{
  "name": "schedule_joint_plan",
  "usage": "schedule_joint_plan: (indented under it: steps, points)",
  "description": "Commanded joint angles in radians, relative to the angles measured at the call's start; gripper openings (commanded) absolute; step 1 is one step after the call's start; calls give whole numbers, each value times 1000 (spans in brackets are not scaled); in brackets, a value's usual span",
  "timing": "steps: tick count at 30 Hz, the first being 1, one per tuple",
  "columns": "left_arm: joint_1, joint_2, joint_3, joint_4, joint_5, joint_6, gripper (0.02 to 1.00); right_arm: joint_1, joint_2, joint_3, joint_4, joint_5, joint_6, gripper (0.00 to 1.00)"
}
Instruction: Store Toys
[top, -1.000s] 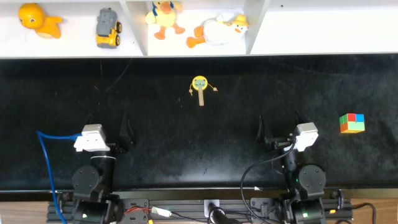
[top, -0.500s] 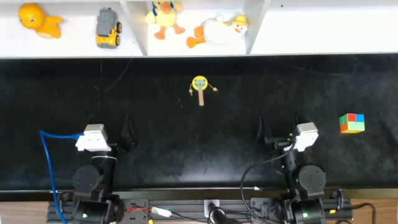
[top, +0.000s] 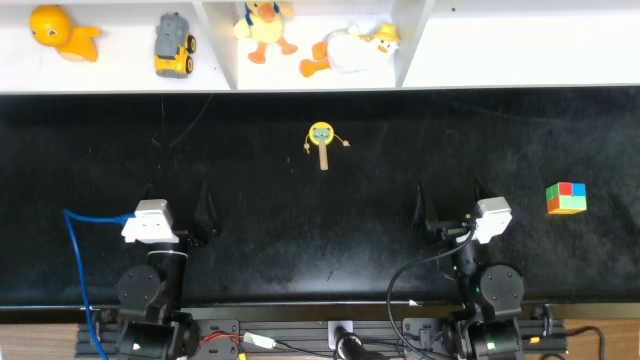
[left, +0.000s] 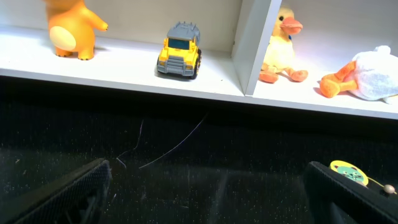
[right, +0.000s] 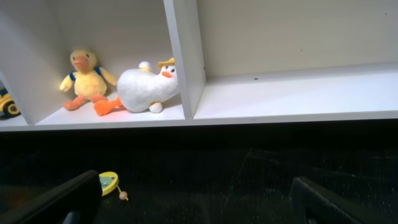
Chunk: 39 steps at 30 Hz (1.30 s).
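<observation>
A yellow rattle drum (top: 321, 143) with a wooden handle lies on the black table (top: 320, 250) in front of the shelf, also in the left wrist view (left: 348, 173) and the right wrist view (right: 109, 182). A multicoloured cube (top: 565, 198) sits at the table's right side. My left gripper (top: 177, 202) is low near the front left, open and holding nothing, its dark fingers (left: 74, 193) wide apart. My right gripper (top: 449, 202) is at the front right, open as well, with nothing between its fingers (right: 329, 202). Both are far from the rattle and the cube.
The white shelf (top: 500, 40) runs along the back. Its left bay holds an orange toy dinosaur and a toy truck (top: 173, 45). The middle bay holds a yellow plush duck (top: 265, 28) and a white plush duck (top: 352, 48). A blue cable (top: 80, 260) loops by the left arm.
The left arm's wrist has shifted very slightly to the right. The toys and the right arm are where they were.
</observation>
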Motion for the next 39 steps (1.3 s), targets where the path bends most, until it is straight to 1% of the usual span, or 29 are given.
schedule_joint_plan:
  steps: [1,28,31,37,39]
  points:
    - [5,-12,-10,4,13,22,998,6,-9,-14,5,5,-3,996]
    - [5,-12,-10,4,13,22,998,6,-9,-14,5,5,-3,996]
    - [5,-12,-10,4,13,22,998,4,-9,-14,5,31,-3,996]
    - [5,-12,-10,4,13,22,998,5,-9,-14,5,26,-3,996]
    - [5,-12,-10,4,13,22,998,5,-9,-14,4,8,2,996]
